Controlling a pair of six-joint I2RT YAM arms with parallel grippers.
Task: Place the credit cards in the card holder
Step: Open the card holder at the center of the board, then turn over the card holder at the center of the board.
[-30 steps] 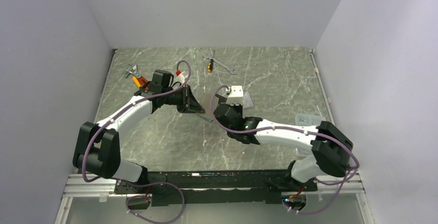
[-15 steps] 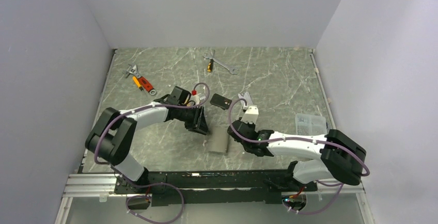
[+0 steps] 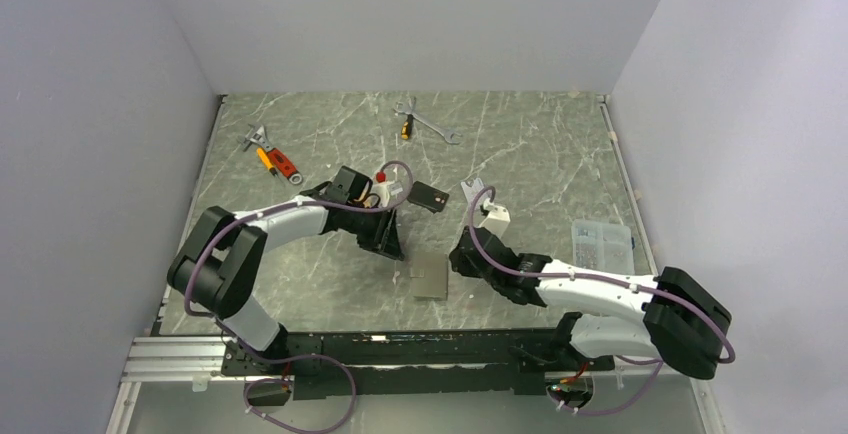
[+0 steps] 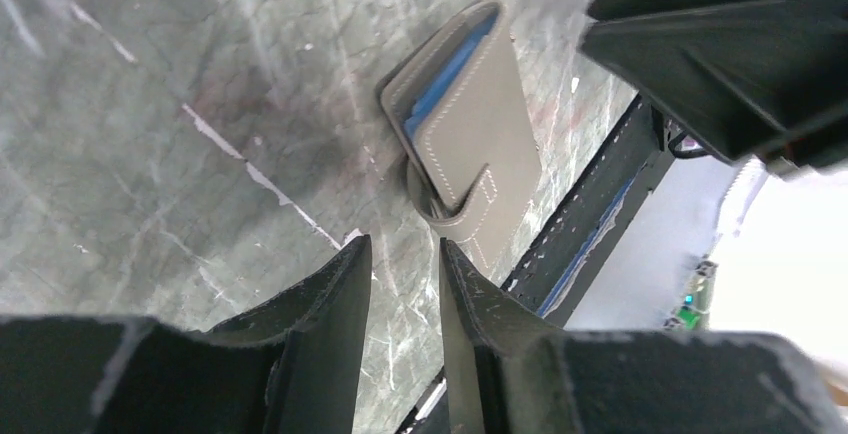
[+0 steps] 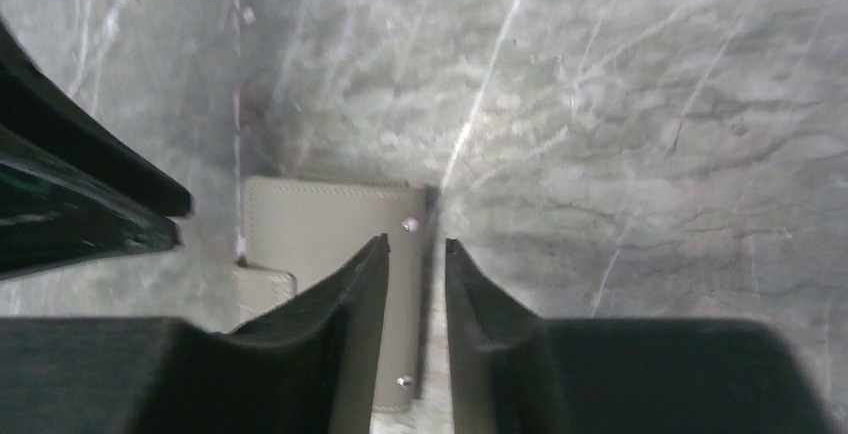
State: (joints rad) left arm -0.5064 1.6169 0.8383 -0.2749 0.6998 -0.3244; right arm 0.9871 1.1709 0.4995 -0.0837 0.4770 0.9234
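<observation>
The taupe-grey card holder (image 3: 430, 276) lies folded shut on the marble table near the front edge, a blue card showing at its open side (image 4: 470, 154). My left gripper (image 3: 390, 241) hovers just left of it, jaws slightly open and empty (image 4: 405, 249). My right gripper (image 3: 463, 260) is at the holder's right side, jaws open, just clear of its snap-studded edge (image 5: 415, 246). A black card (image 3: 428, 196) lies flat behind the holder.
A red-handled adjustable wrench and an orange screwdriver (image 3: 257, 138) lie at the back left, a wrench (image 3: 430, 126) at the back centre. A clear plastic box (image 3: 600, 242) sits at the right. The black frame rail (image 3: 420, 339) runs just in front of the holder.
Both arms came from mid-table toward the near edge. The card holder now lies flat on the table, and both grippers have gone from shut to open.
</observation>
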